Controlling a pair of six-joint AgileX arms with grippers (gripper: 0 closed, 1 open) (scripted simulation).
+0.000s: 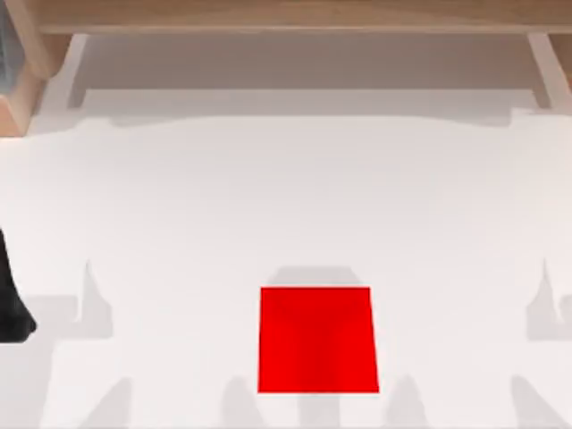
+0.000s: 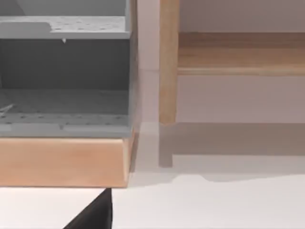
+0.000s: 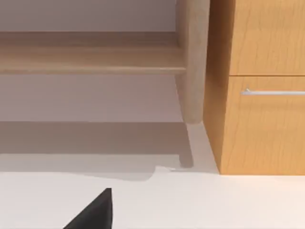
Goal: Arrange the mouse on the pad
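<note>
Red pad [image 1: 316, 340] lying bare on white desk [image 1: 268, 206]; task not yet begun.
Left arm [image 1: 11, 304] idling at desk's left edge; jaw state cannot be told.

Bright even light, soft shadows

A wooden cabinet [image 3: 262, 95] stands beside the white table [image 3: 214, 200].

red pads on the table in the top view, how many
1. The single red pad lies flat on the white table, near the front edge, slightly right of centre. Nothing rests on it. The black left arm sits at the table's left edge.
</note>
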